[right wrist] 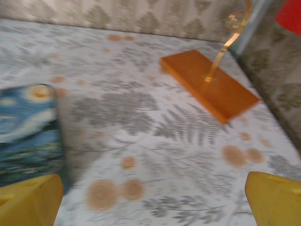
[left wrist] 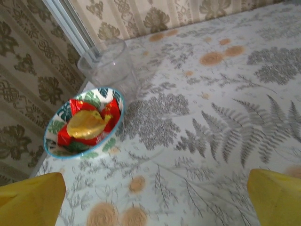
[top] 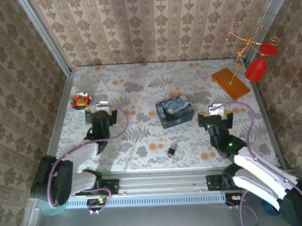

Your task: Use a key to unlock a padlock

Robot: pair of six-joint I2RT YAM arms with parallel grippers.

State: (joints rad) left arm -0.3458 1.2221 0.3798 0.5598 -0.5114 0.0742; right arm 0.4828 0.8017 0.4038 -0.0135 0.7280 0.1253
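The tiny dark padlock [top: 171,150] with a silvery shackle lies on the flowered tablecloth near the front edge, between the two arms. I cannot make out a separate key. My left gripper [top: 101,108] hovers at the left, open, its yellow fingertips [left wrist: 33,200] wide apart with only cloth between them. My right gripper [top: 218,111] hovers at the right, also open, yellow fingertips [right wrist: 275,200] spread over bare cloth. Both grippers are well away from the padlock.
A blue starry-night box [top: 175,111] stands mid-table, its side near my right gripper's left finger [right wrist: 28,136]. A small bowl of wrapped candy [left wrist: 84,122] and a clear glass [left wrist: 106,68] sit far left. An orange slab [right wrist: 209,84] with a gold wire stand is at back right.
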